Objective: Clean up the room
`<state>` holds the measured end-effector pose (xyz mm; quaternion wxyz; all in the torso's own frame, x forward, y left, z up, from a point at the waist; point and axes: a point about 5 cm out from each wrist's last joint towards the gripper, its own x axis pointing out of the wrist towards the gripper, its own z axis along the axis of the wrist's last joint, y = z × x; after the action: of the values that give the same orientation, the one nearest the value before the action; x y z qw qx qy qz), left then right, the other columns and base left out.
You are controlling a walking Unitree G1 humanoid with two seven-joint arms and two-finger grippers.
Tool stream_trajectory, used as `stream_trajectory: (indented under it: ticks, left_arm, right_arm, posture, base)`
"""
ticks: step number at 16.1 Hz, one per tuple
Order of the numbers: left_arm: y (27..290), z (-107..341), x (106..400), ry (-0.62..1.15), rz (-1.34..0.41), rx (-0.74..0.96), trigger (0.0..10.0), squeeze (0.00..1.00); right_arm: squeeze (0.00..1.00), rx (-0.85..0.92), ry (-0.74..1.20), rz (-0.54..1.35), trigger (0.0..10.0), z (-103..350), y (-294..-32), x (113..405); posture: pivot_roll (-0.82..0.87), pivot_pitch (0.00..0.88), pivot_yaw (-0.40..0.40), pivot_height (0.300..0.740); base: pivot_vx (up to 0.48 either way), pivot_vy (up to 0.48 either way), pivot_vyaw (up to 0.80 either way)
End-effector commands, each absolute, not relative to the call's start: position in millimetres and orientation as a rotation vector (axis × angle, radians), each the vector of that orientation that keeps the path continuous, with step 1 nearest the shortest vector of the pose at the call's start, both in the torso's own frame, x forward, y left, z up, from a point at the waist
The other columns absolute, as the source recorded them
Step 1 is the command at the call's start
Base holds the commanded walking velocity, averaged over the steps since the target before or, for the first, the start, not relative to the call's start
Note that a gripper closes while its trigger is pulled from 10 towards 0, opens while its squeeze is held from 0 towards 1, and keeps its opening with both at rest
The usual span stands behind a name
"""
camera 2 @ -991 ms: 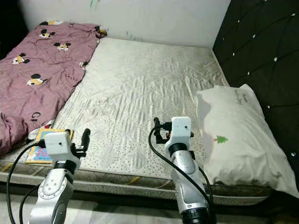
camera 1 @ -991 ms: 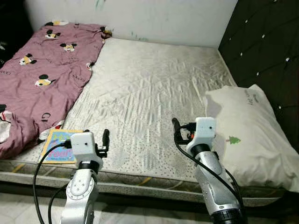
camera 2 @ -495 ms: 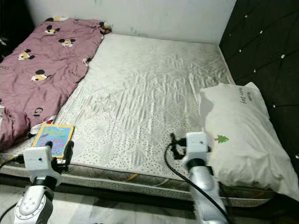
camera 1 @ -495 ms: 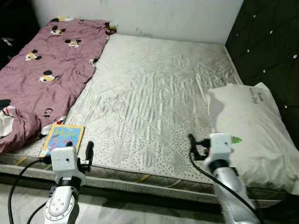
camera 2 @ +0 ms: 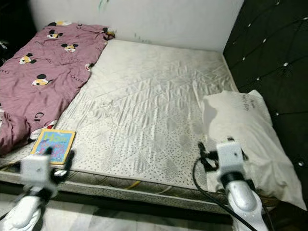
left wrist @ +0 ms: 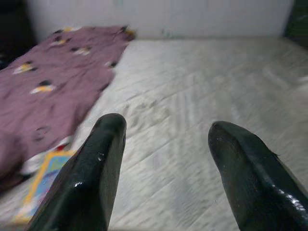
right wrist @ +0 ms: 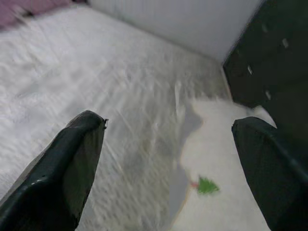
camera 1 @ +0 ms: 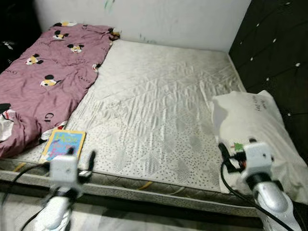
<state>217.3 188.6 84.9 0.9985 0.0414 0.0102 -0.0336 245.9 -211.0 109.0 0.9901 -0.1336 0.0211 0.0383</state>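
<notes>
We see a bare white mattress (camera 1: 159,110) reaching back to a pale wall (camera 1: 168,19), and we place everything else against it. A white pillow (camera 1: 252,130) with a small green tree print lies on the mattress's right side, against the dark padded headboard (camera 1: 274,53). A pink blanket (camera 1: 45,77) printed with cartoon mice covers the mattress's left side, bunched toward the front. A colourful book (camera 1: 62,146) lies flat at the mattress's front left corner, just beside the blanket's edge. Our left gripper (left wrist: 166,159) hovers at the mattress's front edge near the book, blurred, its fingers spread apart and holding nothing. Our right gripper (right wrist: 168,159) hovers at the front edge beside the pillow, fingers wide apart and empty.
</notes>
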Motion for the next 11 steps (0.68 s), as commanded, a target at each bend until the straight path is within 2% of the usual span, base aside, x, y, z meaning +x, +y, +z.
stream_trajectory:
  ticks: [1,3,5,6,7,9,11]
  left_arm:
    - [179,87,221,0.025,-0.109,0.058,10.0,0.00]
    - [168,86,232,0.009,-0.165,0.064,10.0,0.00]
    - [161,83,247,0.005,-0.165,0.064,10.0,0.00]
    - [159,81,249,0.007,-0.166,0.062,10.0,0.00]
    - [159,80,255,0.017,-0.155,0.048,10.0,0.00]
    - [162,84,261,-0.002,-0.173,0.055,10.0,0.00]
    - [165,88,259,-0.027,-0.195,0.087,10.0,0.00]
  right_arm:
    - [0.00,-0.275,0.018,0.124,10.0,117,-201,250]
    - [0.00,-0.288,-0.005,0.151,10.0,123,-193,257]
    - [0.00,-0.278,-0.006,0.187,10.0,124,-184,266]
    - [0.00,-0.275,-0.004,0.197,10.0,122,-182,267]
    - [0.00,-0.240,0.019,0.236,10.0,110,-172,263]
    - [0.00,-0.236,0.029,0.260,10.0,92,-153,259]
    - [0.00,-0.222,-0.047,0.186,10.0,99,-144,264]
  posture:
    - [-0.08,0.012,-0.050,0.740]
    - [-0.11,0.009,-0.012,0.740]
    - [-0.14,0.000,0.077,0.740]
    - [-0.14,0.000,0.090,0.740]
    - [-0.14,0.000,0.147,0.740]
    - [-0.13,0.000,0.159,0.740]
    - [-0.12,0.000,0.121,0.740]
  base:
    - [0.000,0.000,0.00]
    - [0.000,0.000,0.00]
    - [0.000,0.000,0.00]
    - [0.000,0.000,0.00]
    - [0.000,0.000,0.00]
    - [0.000,0.000,0.00]
    - [0.000,0.000,0.00]
